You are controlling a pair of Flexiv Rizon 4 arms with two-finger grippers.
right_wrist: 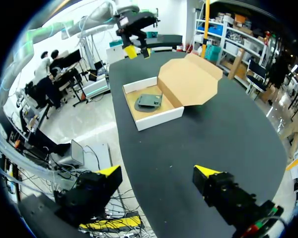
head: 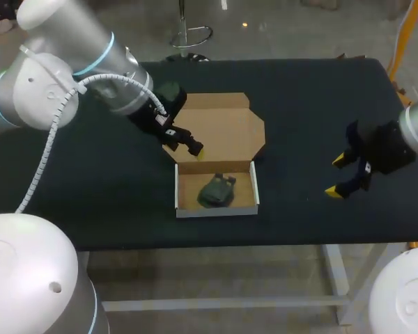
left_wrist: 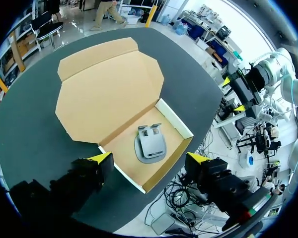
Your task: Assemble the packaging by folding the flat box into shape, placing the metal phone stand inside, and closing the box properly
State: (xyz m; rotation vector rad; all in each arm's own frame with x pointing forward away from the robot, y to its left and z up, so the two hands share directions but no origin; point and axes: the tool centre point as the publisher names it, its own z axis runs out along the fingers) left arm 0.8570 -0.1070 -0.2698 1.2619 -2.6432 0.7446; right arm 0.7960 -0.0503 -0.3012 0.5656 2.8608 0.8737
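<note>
The surface [head: 299, 104] is a table under a dark, almost black matt covering [head: 111, 188]. The covering runs below both the left claw [head: 185, 143] and the right claw [head: 336, 177] and reaches well past each of them. It lies flat, and its far corner beyond the right claw is rounded. Below the near edge, on the robot's side of the claws, a long white horizontal rail [head: 230, 303] shows. A white upright leg [head: 336, 278] joins it on the right claw's side. In both wrist views the same dark covering spreads ahead of each claw to the surface's edge.
</note>
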